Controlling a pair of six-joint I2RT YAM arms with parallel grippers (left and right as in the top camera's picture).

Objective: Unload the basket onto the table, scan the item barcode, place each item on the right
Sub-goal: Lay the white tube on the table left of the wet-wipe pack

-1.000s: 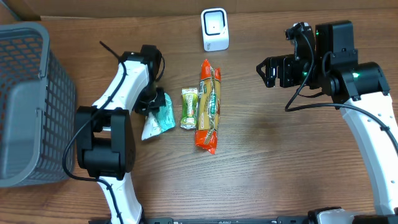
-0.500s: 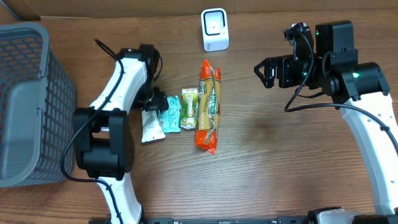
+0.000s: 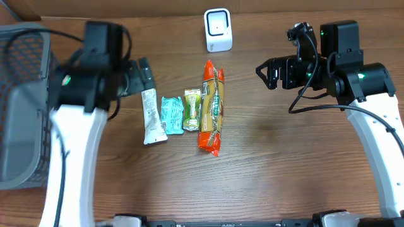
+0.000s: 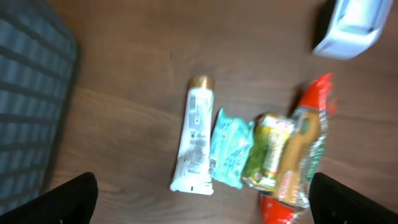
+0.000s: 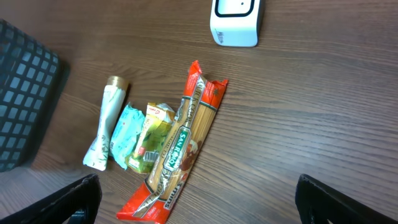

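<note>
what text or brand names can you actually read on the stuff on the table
One can be read.
pasta packet: SANREMO on its green label.
white tube: print blurred.
teal packet and green packet: print blurred.
scanner: lettering too small to read.

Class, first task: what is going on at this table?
The left gripper and the right gripper hang open and empty above the table. A white tube, a teal packet, a green packet and a long pasta pack lie side by side near the small white scanner. A grey basket stands at the left. Nothing is at the scanner yet.
</note>
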